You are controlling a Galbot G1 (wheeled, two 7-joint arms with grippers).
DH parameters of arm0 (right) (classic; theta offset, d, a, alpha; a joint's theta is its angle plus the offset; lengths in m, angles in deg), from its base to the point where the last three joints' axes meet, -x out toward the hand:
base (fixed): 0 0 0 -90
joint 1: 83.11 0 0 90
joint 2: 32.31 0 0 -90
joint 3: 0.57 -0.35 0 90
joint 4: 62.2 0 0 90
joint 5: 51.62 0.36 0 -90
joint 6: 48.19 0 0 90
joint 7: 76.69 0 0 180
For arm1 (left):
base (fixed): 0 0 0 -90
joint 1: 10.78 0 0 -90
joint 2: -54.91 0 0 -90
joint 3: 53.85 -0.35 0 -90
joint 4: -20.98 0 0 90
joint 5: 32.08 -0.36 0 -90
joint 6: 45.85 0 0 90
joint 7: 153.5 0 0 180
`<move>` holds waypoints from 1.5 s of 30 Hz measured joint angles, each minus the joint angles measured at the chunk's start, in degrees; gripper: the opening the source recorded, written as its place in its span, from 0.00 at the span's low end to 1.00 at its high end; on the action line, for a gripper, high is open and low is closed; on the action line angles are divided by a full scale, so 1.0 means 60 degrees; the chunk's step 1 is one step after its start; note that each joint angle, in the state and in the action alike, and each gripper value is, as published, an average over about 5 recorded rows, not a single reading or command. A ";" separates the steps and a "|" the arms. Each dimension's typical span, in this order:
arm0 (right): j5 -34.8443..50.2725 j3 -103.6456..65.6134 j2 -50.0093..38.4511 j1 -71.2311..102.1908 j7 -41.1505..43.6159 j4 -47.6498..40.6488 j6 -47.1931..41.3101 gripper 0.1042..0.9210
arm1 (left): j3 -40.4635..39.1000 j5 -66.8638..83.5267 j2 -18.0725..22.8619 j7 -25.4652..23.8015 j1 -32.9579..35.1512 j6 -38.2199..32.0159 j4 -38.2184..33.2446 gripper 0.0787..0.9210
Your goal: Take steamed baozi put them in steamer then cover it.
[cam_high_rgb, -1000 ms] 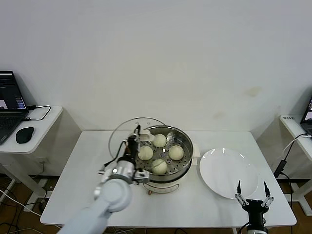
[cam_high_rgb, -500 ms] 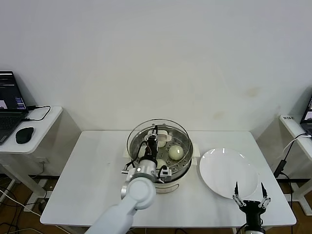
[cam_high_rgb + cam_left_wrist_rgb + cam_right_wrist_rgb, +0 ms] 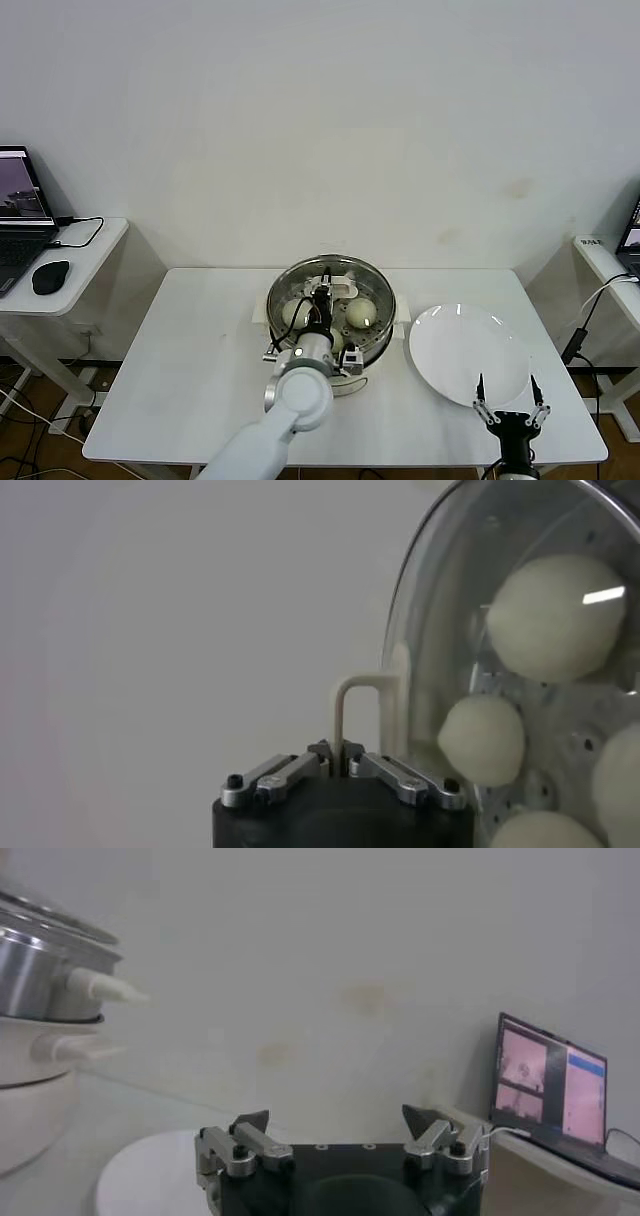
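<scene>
Left tool (image 3: 322, 296), clenched on the upright handle (image 3: 352, 712) of the glass lid (image 3: 330, 296), holds the lid over the steamer (image 3: 380, 330) at the middle of the tabletop (image 3: 180, 360). The grip on the central handle keeps the lid level, so its rim can meet the pot's rim all round; whether it is fully seated cannot be told. The steamed baozi (image 3: 556, 604) lie on the perforated tray beneath the glass, so loading appears done and covering is the step in hand. The white plate (image 3: 462, 350), to the steamer's right, is bare. Right tool (image 3: 506, 410), released with fingers spread, waits at the tabletop's near edge, just beside the plate.
</scene>
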State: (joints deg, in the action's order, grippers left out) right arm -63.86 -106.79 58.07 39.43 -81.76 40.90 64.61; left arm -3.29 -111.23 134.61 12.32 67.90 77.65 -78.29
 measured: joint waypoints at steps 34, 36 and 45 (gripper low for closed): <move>-0.0033 0.0138 0.0000 0.0107 0.0041 0.0047 0.0024 0.88 | 0.0255 0.0151 -0.0216 0.0228 0.0831 -0.0142 -0.1087 0.56; -0.0036 0.0148 -0.0002 0.0130 0.0052 0.0065 0.0021 0.88 | 0.0288 0.0349 -0.0382 0.0331 0.1033 -0.0198 -0.1427 0.63; 0.0102 0.0191 -0.0123 0.0235 0.0156 0.0186 -0.0027 0.88 | 0.1100 0.2844 -0.1403 0.1521 0.2604 -0.0991 -0.3328 0.87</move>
State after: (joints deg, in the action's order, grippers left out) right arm -63.25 -105.64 57.33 40.84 -80.83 42.02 64.44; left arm 3.31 -94.16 126.19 21.45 83.52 71.71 -98.26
